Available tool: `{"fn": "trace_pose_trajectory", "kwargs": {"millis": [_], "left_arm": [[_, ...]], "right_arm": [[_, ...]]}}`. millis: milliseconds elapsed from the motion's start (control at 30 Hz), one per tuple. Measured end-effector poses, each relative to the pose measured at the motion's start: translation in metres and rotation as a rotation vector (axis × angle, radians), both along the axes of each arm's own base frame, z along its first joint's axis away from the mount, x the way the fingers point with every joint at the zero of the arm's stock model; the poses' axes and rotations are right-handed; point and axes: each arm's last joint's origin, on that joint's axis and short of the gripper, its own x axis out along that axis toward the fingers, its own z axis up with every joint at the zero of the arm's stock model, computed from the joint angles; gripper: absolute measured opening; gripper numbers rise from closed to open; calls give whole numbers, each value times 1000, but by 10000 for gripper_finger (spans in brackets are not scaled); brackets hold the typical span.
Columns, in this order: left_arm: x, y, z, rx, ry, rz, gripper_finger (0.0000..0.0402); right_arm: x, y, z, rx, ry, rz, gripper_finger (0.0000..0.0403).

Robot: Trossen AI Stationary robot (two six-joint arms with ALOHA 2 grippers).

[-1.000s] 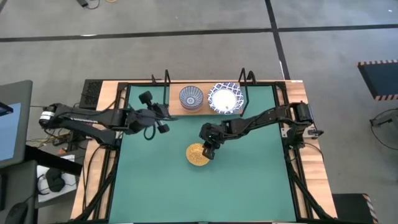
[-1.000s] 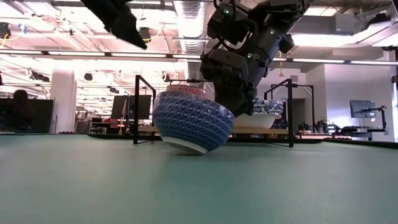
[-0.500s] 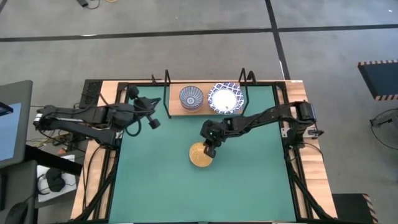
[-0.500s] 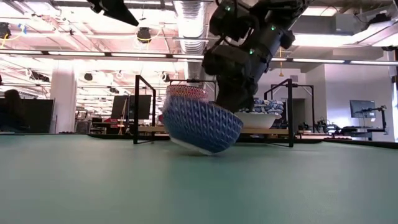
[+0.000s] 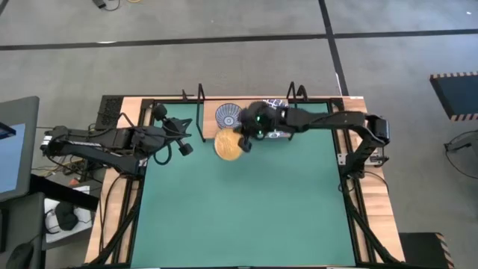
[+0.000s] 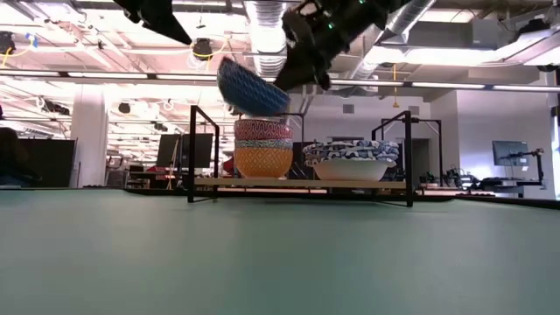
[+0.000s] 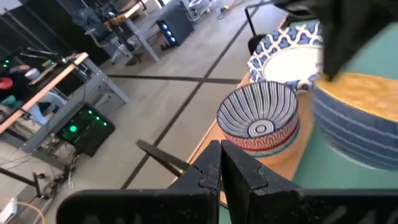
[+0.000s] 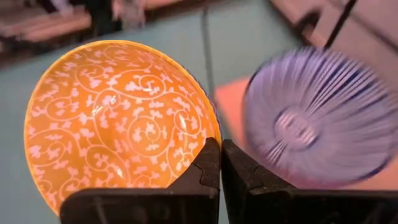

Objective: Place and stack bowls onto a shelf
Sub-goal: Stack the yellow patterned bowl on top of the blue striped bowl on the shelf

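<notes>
My right gripper [image 5: 241, 140] is shut on a bowl [image 5: 228, 145] that is orange-yellow inside and blue outside [image 6: 252, 87]. It hangs high above the mat, just in front of the shelf [image 6: 297, 183]. On the shelf's wood board rests a stack of bowls [image 6: 262, 150], the top one blue-striped [image 8: 317, 118]. Beside the stack sit white bowls with blue lattice rims [image 6: 352, 160]. In the high view my right arm partly covers them. My left gripper [image 7: 221, 168] is shut and holds nothing, up near the table's left side [image 5: 185, 137]. My right gripper pinches the bowl's rim [image 8: 216, 127], one finger inside the bowl and one outside. The fingers slant downward from the table's right side. The bowl is lifted clear of the mat and tilted, its orange inside facing up, at about the height of the stack's top.
The shelf's black wire frame posts [image 6: 192, 153] [image 6: 409, 156] rise at both ends of the board. The green mat [image 5: 246, 209] covers the table in front of the shelf. A black box [image 5: 110, 113] sits at the far left corner.
My right gripper has lifted the orange-yellow bowl off the mat. It has carried the bowl up and toward the far edge, level with the stack on the shelf; the bowl stays tilted. My left gripper has drawn back toward the table's left edge and risen a little.
</notes>
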Motion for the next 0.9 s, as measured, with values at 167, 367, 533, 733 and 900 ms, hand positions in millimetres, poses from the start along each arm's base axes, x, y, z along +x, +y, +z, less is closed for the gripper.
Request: {"fn": "trace_pose_trajectory", "kwargs": {"millis": [167,367,533,733,900], "left_arm": [[0,1,0,9,4,17,0],[0,1,-1,10,11,22,0],[0,3,-1,9,9,32,0],[0,7,-1,-5,-2,52,0],[0,7,-2,-16,3,30,0]], "right_arm": [[0,-31,27,-71,-69,-83,22],[-13,-71,31,-75,-63,-206,21],[-22,-92,23,-54,-15,-263,21],[-15,-103,3,-8,23,-262,26],[-13,-104,-1,4,22,-270,36]]}}
